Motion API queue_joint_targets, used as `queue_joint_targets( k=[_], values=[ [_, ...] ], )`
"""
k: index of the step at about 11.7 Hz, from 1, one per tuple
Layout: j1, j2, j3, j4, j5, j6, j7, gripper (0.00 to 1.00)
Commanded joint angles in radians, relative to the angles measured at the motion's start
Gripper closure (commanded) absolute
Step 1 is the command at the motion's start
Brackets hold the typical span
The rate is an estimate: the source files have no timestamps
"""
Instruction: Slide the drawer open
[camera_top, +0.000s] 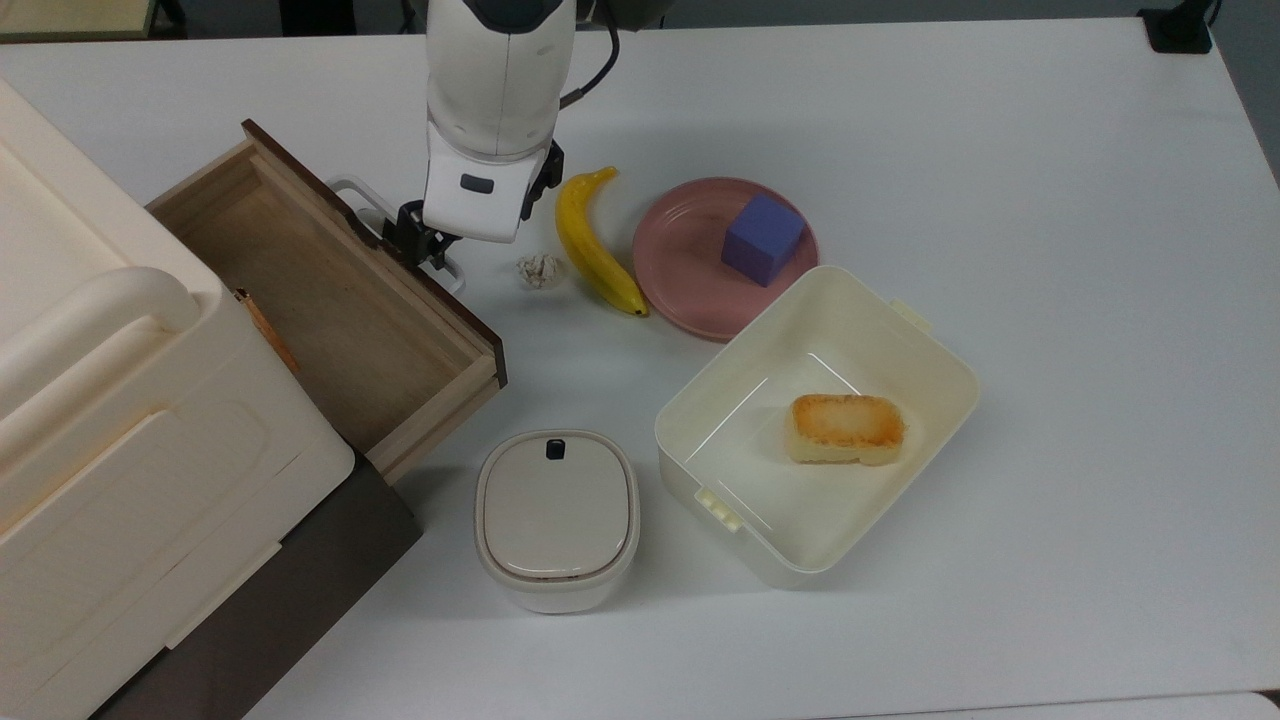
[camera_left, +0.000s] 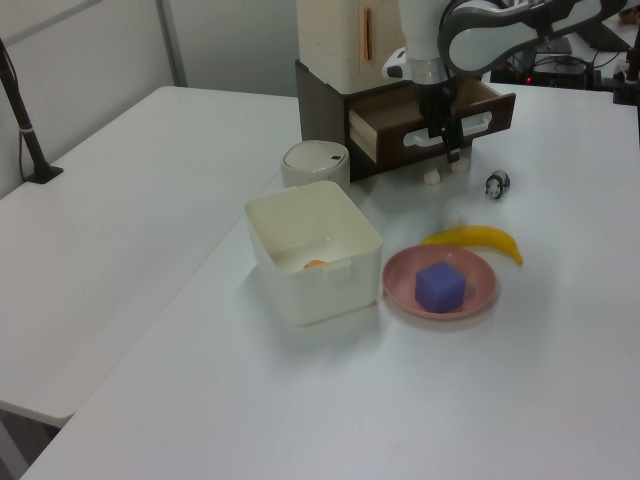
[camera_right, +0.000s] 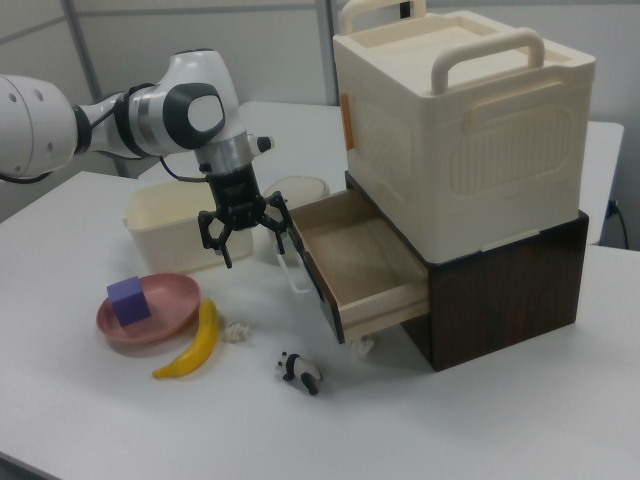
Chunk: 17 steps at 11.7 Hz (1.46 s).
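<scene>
Top view: drawer (camera_top: 330, 300) pulled well out of the cabinet (camera_top: 120, 440), light wood interior bare; gripper (camera_top: 425, 240) at its white loop handle (camera_top: 350, 190), grip cannot be told. Left view: gripper (camera_left: 447, 140) hangs before the dark front panel. Right view: gripper (camera_right: 240, 222), fingers spread, beside the drawer (camera_right: 355, 265) front, holding nothing.
</scene>
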Motion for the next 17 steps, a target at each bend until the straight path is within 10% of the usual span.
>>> queue_joint_targets(
  k=[1, 11, 13, 17],
  values=[
    [0.014, -0.029, -0.001, -0.022, 0.023, -0.028, 0.023, 0.0],
    [-0.069, -0.196, -0.04, 0.021, 0.164, -0.098, 0.073, 0.0],
    [-0.072, -0.273, -0.118, 0.022, 0.305, -0.12, 0.24, 0.0],
    [-0.072, -0.321, -0.127, 0.036, 0.321, -0.147, 0.69, 0.0]
  ],
)
